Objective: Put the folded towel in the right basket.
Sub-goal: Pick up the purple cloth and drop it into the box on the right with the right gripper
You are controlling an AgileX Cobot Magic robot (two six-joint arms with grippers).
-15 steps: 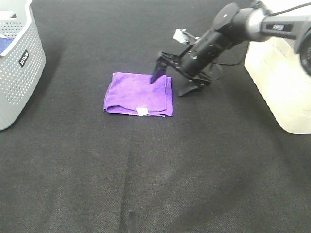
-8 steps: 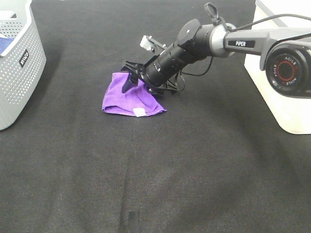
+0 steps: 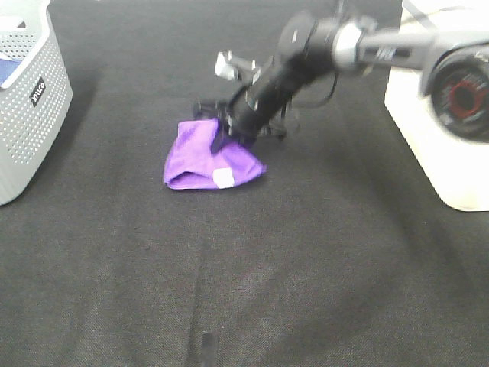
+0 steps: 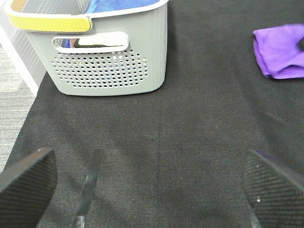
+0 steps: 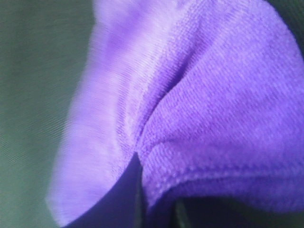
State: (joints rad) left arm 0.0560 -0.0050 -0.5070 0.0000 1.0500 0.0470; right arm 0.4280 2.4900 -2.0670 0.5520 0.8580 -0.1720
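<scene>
1. The purple folded terry-cloth towel (image 3: 202, 157) lay on the black woven table cover (image 3: 306, 267), mid-table toward the far side. It was well apart from both baskets and in neither.
2. The right gripper (image 3: 231, 128) was clenched on the towel's far right edge. That edge rose bunched to the jaws, and the rest lay on the cover. In the right wrist view the towel's purple pile (image 5: 190, 95) filled the frame and gathered into a crease at the dark jaws.
3. A small white square tag (image 3: 223, 177) sat on the towel's near edge. Any print on it was too small to read.
4. The right arm carried a dark strip with pale lettering (image 3: 390, 52), and a red ring (image 3: 462, 95) marked a joint. Both were too blurred to read.
5. The cream-white plastic basket (image 3: 435, 153) stood at the right edge.
6. The grey perforated plastic basket (image 3: 34, 107) stood at the left edge. It bore a small dark label (image 3: 37, 92) with white letters, illegible. It had a yellow rim strip (image 4: 47, 21) and blue cloth (image 4: 118, 4) inside.
7. The left gripper (image 4: 152, 190) was released, fingers (image 4: 26, 185) spread wide above the cover, near the grey basket.
</scene>
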